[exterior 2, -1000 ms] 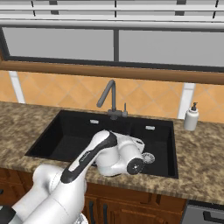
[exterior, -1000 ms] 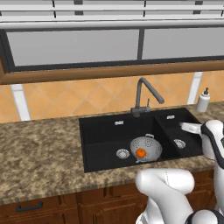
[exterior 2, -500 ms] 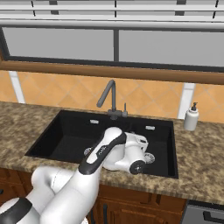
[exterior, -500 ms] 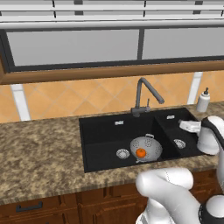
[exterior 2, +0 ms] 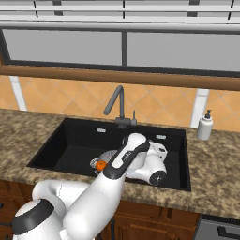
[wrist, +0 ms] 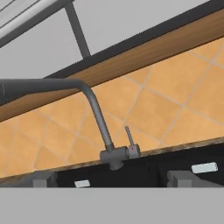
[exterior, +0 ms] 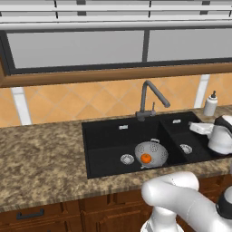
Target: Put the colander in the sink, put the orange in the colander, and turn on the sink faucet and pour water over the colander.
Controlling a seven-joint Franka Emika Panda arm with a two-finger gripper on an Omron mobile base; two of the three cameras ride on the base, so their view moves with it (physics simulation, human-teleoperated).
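- The gripper [wrist: 109, 179] is open, its two tips wide apart.
- The sink faucet [wrist: 98, 118] stands right in front of it.
- The orange [exterior: 146, 158] sits inside the colander [exterior: 152, 153], in the sink [exterior: 108, 140] left of the gripper.

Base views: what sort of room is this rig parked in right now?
A rendered home kitchen, by the look of it. A black double-basin sink is set in a speckled stone counter, with a dark gooseneck faucet behind it, orange wall tiles, and a colander holding an orange.
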